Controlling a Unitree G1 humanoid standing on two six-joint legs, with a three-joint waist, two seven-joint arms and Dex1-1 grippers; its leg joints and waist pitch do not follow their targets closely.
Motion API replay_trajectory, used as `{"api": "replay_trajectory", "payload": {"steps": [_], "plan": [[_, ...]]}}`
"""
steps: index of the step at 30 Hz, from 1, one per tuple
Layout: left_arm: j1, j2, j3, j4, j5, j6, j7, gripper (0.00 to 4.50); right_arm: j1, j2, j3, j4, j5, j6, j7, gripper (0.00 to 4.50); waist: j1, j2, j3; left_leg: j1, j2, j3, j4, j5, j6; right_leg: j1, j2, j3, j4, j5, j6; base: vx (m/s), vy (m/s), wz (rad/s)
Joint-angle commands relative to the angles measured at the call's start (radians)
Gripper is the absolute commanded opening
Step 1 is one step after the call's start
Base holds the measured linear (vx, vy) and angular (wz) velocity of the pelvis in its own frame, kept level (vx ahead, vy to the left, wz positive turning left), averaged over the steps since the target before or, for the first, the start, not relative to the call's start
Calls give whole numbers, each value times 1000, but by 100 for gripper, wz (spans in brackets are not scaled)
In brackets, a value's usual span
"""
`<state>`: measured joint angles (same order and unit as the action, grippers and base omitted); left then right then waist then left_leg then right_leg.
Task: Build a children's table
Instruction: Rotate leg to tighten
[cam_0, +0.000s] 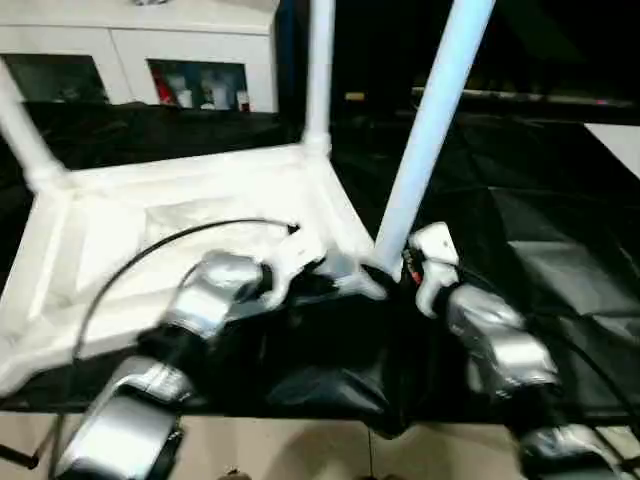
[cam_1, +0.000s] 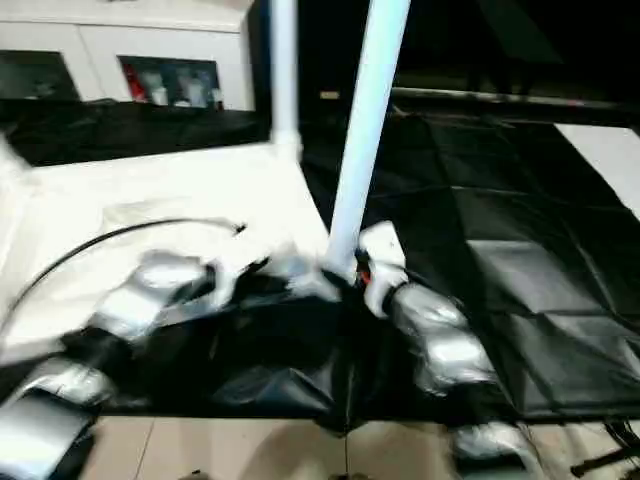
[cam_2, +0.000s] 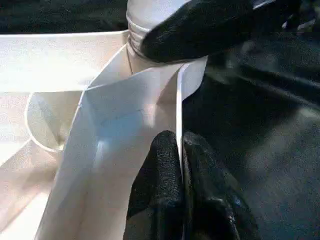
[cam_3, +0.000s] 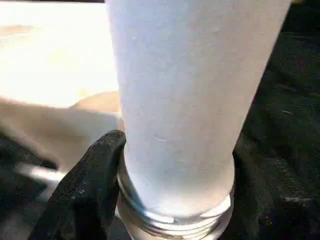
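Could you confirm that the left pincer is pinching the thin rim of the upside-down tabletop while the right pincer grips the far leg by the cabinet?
Not quite: the right pincer grips the near leg at its base, at the tabletop's near corner, not the far leg by the cabinet. The right wrist view shows its fingers either side of that leg. The left pincer does pinch the rim.

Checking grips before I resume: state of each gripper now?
Left gripper: shut on the side wall of the white plastic rectangular table top.
Right gripper: shut on the base of the long white tapered tube leg.
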<state>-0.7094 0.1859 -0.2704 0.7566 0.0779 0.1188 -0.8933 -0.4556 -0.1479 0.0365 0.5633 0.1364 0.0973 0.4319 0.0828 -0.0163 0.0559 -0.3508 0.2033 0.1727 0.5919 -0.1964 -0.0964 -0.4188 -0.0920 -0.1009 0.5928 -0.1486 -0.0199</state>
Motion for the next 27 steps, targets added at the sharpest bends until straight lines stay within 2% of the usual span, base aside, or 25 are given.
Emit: {"api": "replay_trajectory", "payload": {"steps": [1, 2, 5, 6, 8, 10, 13, 15, 17, 19, 20, 21, 24, 26, 27], "plan": [[-39, -41, 61, 50, -21, 8, 128, 0, -28, 36, -62, 75, -11, 20, -182, 275, -4, -16, -66, -4, 15, -2, -74, -186, 30, 51, -58, 46, -91, -474, -88, 0, 0, 0], [-59, -61, 68, 80, -17, 14, 180, 0, -46, 59, -71, 102, -19, 12, -245, 275, -3, -19, -69, -5, 13, -1, -73, -166, 27, 52, -57, 47, -87, -451, -94, 0, 0, 0], [-119, -119, 102, 170, -27, 18, 315, 0, -109, 120, -75, 187, -37, -15, -358, 275, 1, -18, -73, -7, 16, 0, -71, -136, 40, 58, -57, 49, -75, -357, -118, 0, 0, 0], [-121, -120, 103, 172, -28, 17, 317, 0, -111, 121, -74, 188, -39, -16, -361, 275, -2, -19, -73, -7, 14, 3, -70, -130, 43, 54, -55, 51, -73, -335, -127, 0, 0, 0], [-145, -140, 112, 210, -26, 3, 359, 0, -142, 144, -62, 226, -58, -39, -394, 275, 3, -20, -75, -8, 13, 4, -68, -102, 55, 60, -55, 51, -64, -263, -156, 0, 0, 0], [-158, -150, 109, 232, -22, -17, 355, 0, -166, 160, -48, 254, -76, -58, -393, 275, 4, -20, -74, -8, 13, 5, -67, -100, 69, 64, -57, 51, -62, -245, -164, 0, 0, 0], [-157, -147, 95, 230, -16, -37, 325, 0, -178, 163, -46, 267, -82, -75, -392, 275, 5, -22, -72, -7, 13, 6, -67, -115, 81, 65, -58, 51, -67, -277, -158, 0, 0, 0], [-153, -144, 94, 229, -16, -44, 313, 0, -178, 157, -61, 262, -67, -97, -380, 331, 5, -22, -72, -8, 14, 6, -67, -119, 82, 65, -59, 51, -68, -289, -153, 0, 0, 0], [-139, -130, 83, 212, -13, -64, 274, 0, -174, 143, -71, 251, -61, -113, -360, 345, 5, -22, -72, -8, 14, 5, -68, -123, 83, 65, -59, 51, -68, -298, -150, 0, 0, 0], [-125, -116, 79, 197, -12, -81, 242, 0, -165, 120, -70, 232, -65, -130, -337, 362, 0, -22, -72, -15, 14, 2, -69, -121, 80, 70, -58, 50, -66, -293, -148, 0, 0, 0], [-118, -112, 79, 189, -15, -81, 230, 0, -159, 112, -70, 219, -61, -132, -323, 381, -2, -21, -72, -10, 15, 4, -68, -123, 82, 65, -57, 51, -66, -281, -154, 0, 0, 0], [-100, -96, 70, 165, -14, -95, 196, 0, -138, 77, -55, 173, -80, -141, -304, 381, -2, -21, -71, -8, 16, 5, -67, -125, 84, 66, -58, 52, -66, -277, -162, 0, 0, 0], [-84, -85, 64, 148, -19, -107, 162, 0, -124, 52, -45, 151, -97, -146, -293, 388, 0, -21, -72, -9, 16, 5, -66, -107, 94, 68, -56, 51, -62, -250, -171, 0, 0, 0], [-59, -66, 61, 118, -29, -116, 118, 0, -97, 6, -44, 111, -93, -115, -245, 388, -1, -25, -71, -8, 16, 8, -65, -120, 97, 65, -57, 52, -66, -276, -170, 0, 0, 0], [-50, -57, 61, 106, -34, -113, 101, 0, -84, -16, -41, 88, -88, -102, -211, 388, 4, -25, -69, -7, 17, 7, -66, -128, 101, 66, -57, 52, -68, -291, -165, 0, 0, 0]]}}
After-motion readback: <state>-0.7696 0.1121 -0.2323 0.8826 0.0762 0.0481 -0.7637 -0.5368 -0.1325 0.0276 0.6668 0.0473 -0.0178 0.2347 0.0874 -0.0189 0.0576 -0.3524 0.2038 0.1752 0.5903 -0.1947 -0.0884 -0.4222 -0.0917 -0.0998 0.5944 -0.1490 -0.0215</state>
